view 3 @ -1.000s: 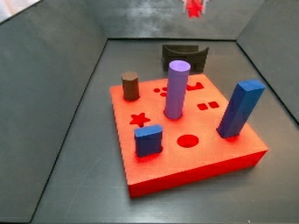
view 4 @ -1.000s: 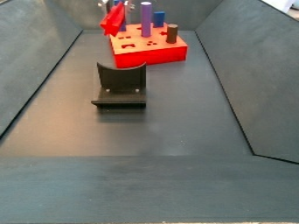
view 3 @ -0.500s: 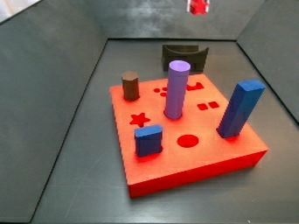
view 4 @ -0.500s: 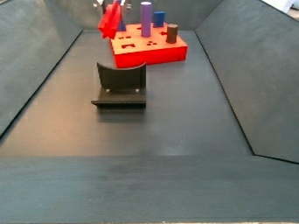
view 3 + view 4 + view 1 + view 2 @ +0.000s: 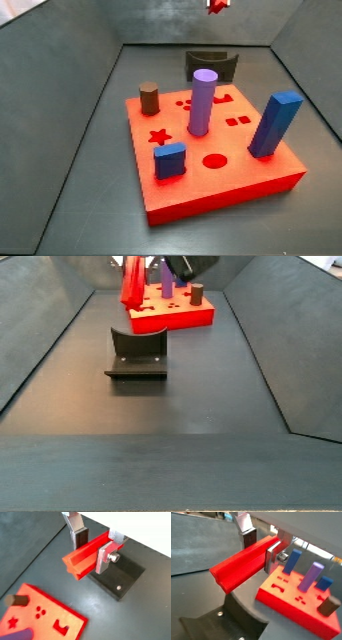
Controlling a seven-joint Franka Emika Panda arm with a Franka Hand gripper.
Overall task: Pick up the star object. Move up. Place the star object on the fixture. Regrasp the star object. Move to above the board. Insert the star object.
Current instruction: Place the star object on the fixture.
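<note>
- The claw [image 5: 93,543] hangs high in the air, its flat silver fingers [image 5: 105,556] closed onto the star object [image 5: 87,554], which sits clamped between the dark pads; both wrist views show this grip.
- The board [image 5: 214,165] is the largest thing here: a thick red block on the floor, bearing a purple cylinder [image 5: 202,101], a tall blue peg [image 5: 277,124], a short blue peg [image 5: 168,160] and a brown peg [image 5: 148,98]. Its star-shaped hole [image 5: 160,137] stands open.
- The fixture [image 5: 136,354] stands on the floor apart from the board, with nothing on it.
- The star object, a slim red peg [image 5: 132,283], is in a side view held well above the floor, steeply tilted rather than plumb; in a wrist view its long axis runs crosswise between the fingers, one end jutting well past them [image 5: 238,564].
- My judgement: the coming move turns on that axis, since the peg must go down to the fixture, below the claw and away from the board, for a regrasp.
</note>
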